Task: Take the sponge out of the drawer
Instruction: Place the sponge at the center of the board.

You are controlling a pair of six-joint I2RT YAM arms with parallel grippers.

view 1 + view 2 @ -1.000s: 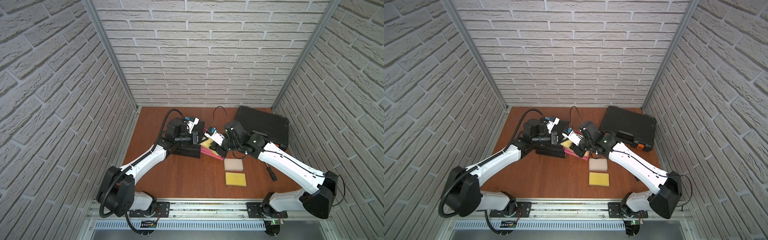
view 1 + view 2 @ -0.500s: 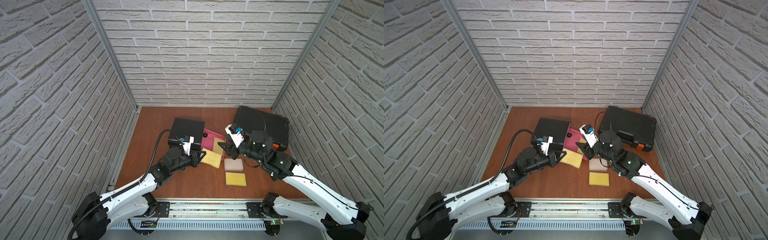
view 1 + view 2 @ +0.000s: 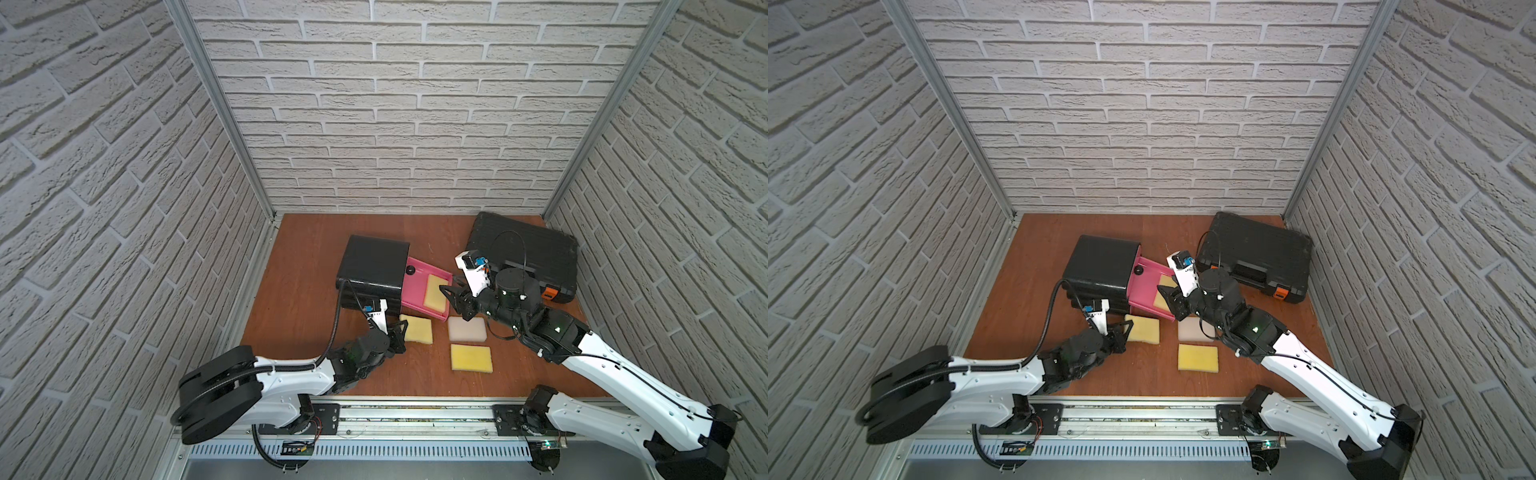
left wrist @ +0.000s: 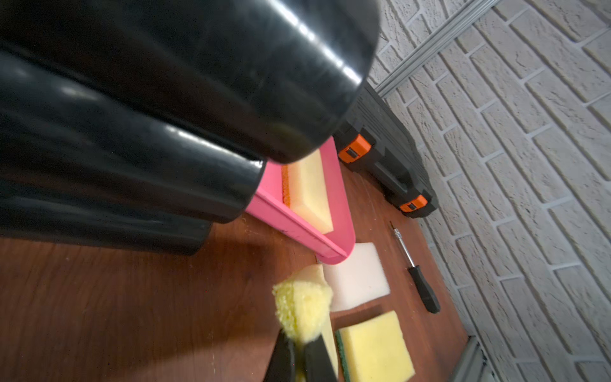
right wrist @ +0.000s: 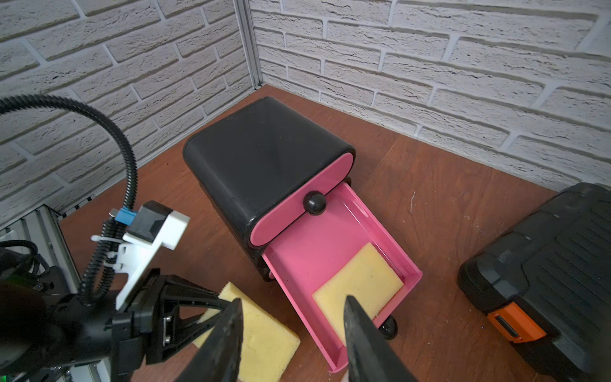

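Well, in both top views my left gripper (image 3: 398, 333) is clamped on a corner of the pinched sponge (image 3: 417, 329). That sponge is now outside the pink drawer (image 3: 415, 270), low in front of the black drawer unit (image 3: 372, 259); whether it rests on the wood I cannot tell. I judge that one sponge is out. My right gripper (image 3: 455, 297) hangs at the drawer's front end, jaws partly apart and empty, over the remaining sponge (image 3: 435, 292) still inside. Half a second back the left arm held its sponge a little nearer the drawer. A full second back both arms crowded over the unit.

From the left wrist, the fingers (image 4: 283, 357) squeeze the foam into a bulge, and the remaining sponge lies against the drawer's front wall.

From the right wrist, the jaws stand open with nothing between them, aimed toward the remaining sponge, but setting down the left gripper's sponge looks like the next step. A white sponge (image 3: 467, 329) and a green-backed sponge (image 3: 471, 357) lie on the table nearby, where they lay earlier.
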